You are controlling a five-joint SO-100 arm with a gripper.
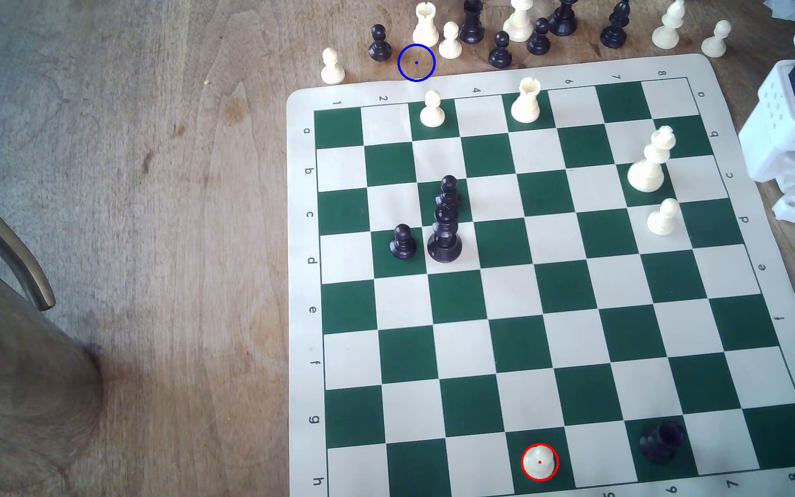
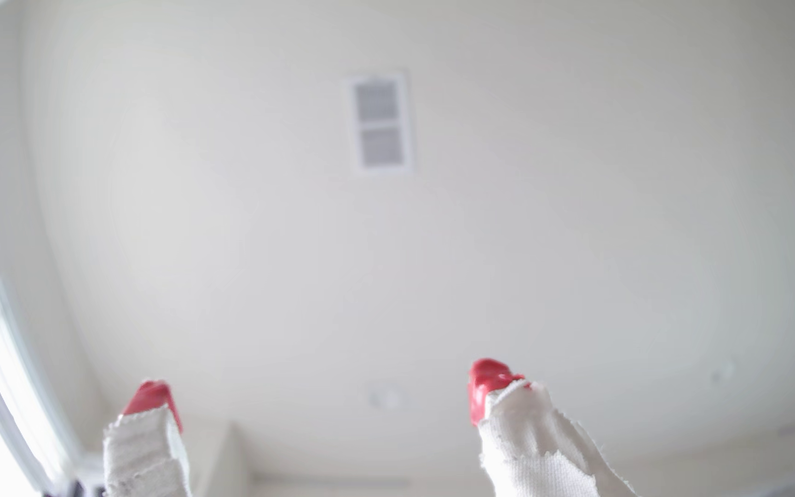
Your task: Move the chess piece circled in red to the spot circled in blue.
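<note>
Across the right of the exterior frame, chessboard flat on wooden table. At wrist view's lower edge, gripper pointing at ceiling, red-tipped fingers wide apart, holding nothing. Bottom centre, cream pawn (red-ringed) on board's last row. Upper centre, blue-ringed spot, bare wood beside spare pieces.

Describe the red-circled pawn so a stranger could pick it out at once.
Find the green-and-cream chess board and go to its near edge, the row marked h. There a cream-white pawn stands alone on a green square. It is the only pale piece in that row; the nearby black piece is dark.
</note>
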